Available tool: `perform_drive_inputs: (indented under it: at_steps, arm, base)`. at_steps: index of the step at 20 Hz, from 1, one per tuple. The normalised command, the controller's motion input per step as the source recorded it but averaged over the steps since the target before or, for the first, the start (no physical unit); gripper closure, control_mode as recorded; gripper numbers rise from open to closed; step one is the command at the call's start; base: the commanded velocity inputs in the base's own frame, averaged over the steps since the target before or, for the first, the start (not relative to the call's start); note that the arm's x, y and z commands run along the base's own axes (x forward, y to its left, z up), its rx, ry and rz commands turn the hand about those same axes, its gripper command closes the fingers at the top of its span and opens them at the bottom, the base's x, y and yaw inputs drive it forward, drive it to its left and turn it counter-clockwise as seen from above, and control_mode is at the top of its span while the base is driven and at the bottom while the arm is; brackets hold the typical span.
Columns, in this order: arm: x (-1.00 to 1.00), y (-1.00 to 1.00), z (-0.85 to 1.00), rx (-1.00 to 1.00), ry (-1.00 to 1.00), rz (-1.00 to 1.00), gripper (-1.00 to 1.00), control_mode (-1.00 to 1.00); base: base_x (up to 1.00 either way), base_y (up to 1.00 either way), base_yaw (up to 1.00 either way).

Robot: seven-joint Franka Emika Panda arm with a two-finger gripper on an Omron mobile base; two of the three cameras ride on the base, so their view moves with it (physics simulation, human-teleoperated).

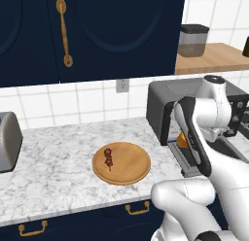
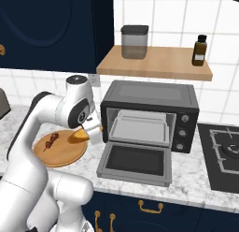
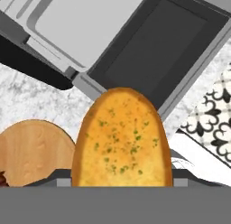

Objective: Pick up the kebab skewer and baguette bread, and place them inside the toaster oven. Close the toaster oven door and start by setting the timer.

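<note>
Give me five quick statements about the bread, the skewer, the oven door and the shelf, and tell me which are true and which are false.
1. The gripper holds the golden-yellow baguette bread. True.
2. The dark grey toaster oven has its glass drop-down door shut. False: the door lies open, flat over the counter.
3. The kebab skewer with dark red chunks lies on the round wooden plate. True.
4. The baguette bread already rests on the oven's rack. False: it is in the gripper, outside the oven, left of the door.
5. A brown bottle stands on the wooden shelf. True.
</note>
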Motion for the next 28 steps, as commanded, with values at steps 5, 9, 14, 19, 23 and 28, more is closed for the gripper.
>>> perform_drive_inputs:
  at_steps: [5,9,14,19,23,28]
  arm:
    - [-0.01,-0.73,0.41,0.04,0.00,-0.30,1.00,-1.00]
    - [0.00,-0.57,0.28,0.01,0.00,-0.31,1.00,-1.00]
    - [0.00,-0.53,0.25,0.00,0.00,-0.31,1.00,-1.00]
    - [0.06,-0.52,0.16,0.00,0.00,-0.30,1.00,-1.00]
    - [0.06,-0.12,-0.33,0.00,-0.10,-0.21,1.00,-1.00]
    - [0.02,-0.10,-0.41,0.08,-0.20,-0.02,1.00,-1.00]
  base:
    - [0.00,0.00,0.00]
    - [0.00,0.00,0.00]
    - [0.00,0.00,0.00]
    - [0.00,0.00,0.00]
    - [0.00,0.00,0.00]
    - [0.00,0.00,0.00]
